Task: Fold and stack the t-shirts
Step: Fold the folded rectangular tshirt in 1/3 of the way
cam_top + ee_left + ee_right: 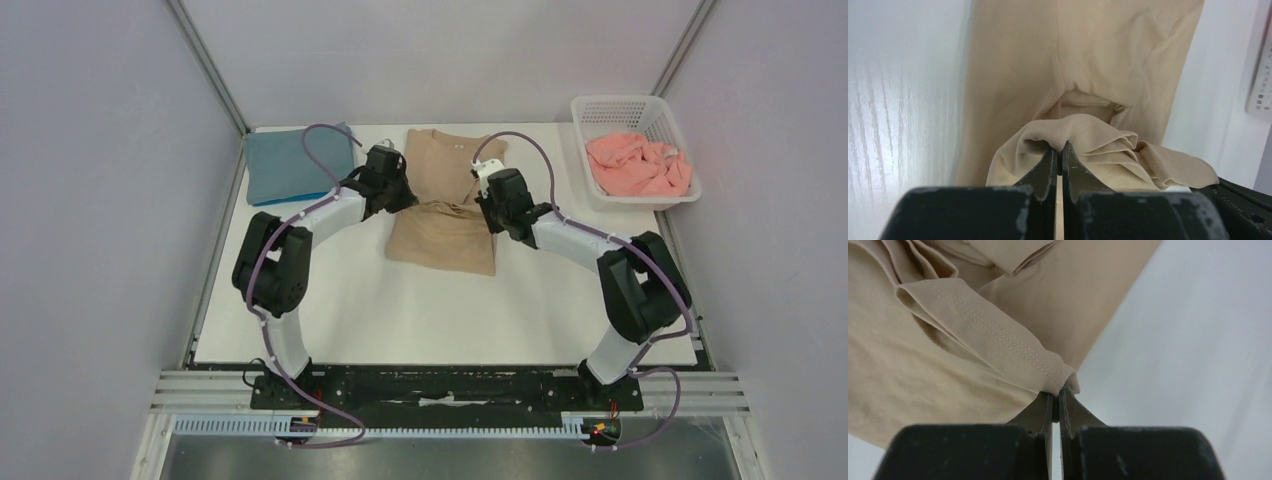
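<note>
White wood-grain table (420,310), pale grey walls (100,150) on 3 sides. Mid-table, twd far edge, lies the tan tee (445,225). L gripper (1058,149) is pinched tight on its bunched fabric, R gripper (1056,391) clamped on its stitched hem. Far-left: folded slate-blue tee (290,165). Far-right: pink tee (640,165) in white basket (615,105).

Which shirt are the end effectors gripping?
The tan cotton t-shirt, mid-table: left end effector and right end effector each pinch its fabric. The folded slate-blue t-shirt lies apart; the salmon-pink t-shirt sits in the white slatted plastic basket.
</note>
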You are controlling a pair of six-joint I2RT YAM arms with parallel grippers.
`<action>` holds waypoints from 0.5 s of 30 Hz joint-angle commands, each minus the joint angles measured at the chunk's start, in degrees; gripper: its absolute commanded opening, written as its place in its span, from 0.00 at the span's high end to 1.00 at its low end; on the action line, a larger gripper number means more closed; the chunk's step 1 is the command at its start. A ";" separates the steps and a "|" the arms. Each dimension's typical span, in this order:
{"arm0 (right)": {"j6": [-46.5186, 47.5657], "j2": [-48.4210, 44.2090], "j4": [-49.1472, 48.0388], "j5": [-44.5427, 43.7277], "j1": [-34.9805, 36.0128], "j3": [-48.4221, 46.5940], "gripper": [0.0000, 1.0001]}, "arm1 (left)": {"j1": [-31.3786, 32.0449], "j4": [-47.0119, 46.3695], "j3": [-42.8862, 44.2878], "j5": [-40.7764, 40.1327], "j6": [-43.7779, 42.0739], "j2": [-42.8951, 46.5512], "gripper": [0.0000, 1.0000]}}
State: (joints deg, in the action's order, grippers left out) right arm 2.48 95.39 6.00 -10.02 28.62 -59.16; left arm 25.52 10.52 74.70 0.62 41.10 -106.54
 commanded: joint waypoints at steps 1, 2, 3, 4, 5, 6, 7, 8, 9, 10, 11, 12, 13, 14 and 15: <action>0.96 4.17 -3.84 3.24 -2.20 -4.86 1.00 | -1.06 0.28 4.63 0.87 -2.04 -4.04 0.98; 0.95 5.10 -4.19 3.85 -2.55 -5.37 1.00 | -1.15 0.55 5.32 0.79 -2.10 -4.72 0.98; 1.00 6.00 -4.56 4.38 -2.82 -5.92 0.98 | -1.33 0.87 6.06 0.68 -2.08 -5.60 0.98; 1.11 6.69 -4.74 4.64 -3.10 -6.63 0.94 | -1.43 0.90 6.60 0.59 -2.22 -6.37 0.97; 1.14 7.56 -4.72 4.66 -3.41 -7.38 0.91 | -1.59 1.18 7.42 0.56 -2.32 -6.90 0.88; 0.98 8.21 -4.40 4.28 -3.60 -8.51 0.87 | -1.74 1.48 8.29 0.63 -2.43 -7.53 0.78; 0.48 8.66 -3.70 3.85 -3.88 -9.58 0.76 | -1.80 1.99 9.58 0.93 -2.89 -7.97 0.62; -0.24 8.83 -2.70 3.01 -4.07 -10.46 0.59 | -1.84 2.96 11.32 1.33 -3.26 -8.34 0.52; -0.79 8.62 -2.00 2.38 -4.22 -11.13 0.36 | -1.87 3.81 12.48 1.87 -3.84 -8.47 0.45; -1.46 7.85 -1.64 1.45 -4.26 -11.20 0.23 | -1.86 4.79 13.79 2.45 -4.17 -8.28 0.37; -2.14 6.80 -1.61 0.92 -4.21 -10.72 0.11 | -1.86 5.42 14.19 3.07 -4.56 -7.64 0.28; -2.39 5.36 -1.83 0.79 -4.19 -9.57 0.02 | -1.82 5.49 13.82 3.38 -4.75 -6.57 0.23; -4.01 3.93 -2.40 0.72 -4.20 -8.14 0.02 | -1.86 5.43 12.64 3.42 -4.84 -5.04 0.22; -5.12 1.83 -3.04 0.55 -4.19 -5.80 0.02 | -1.82 5.20 11.12 3.35 -4.92 -3.07 0.22; -6.26 -0.52 -4.43 0.44 -4.19 -3.36 0.02 | -1.87 4.85 8.65 3.10 -4.91 -1.31 0.21</action>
State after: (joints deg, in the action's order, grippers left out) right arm 0.60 102.85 4.49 -8.01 24.49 -66.83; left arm 23.86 14.66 85.95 2.20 38.87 -114.61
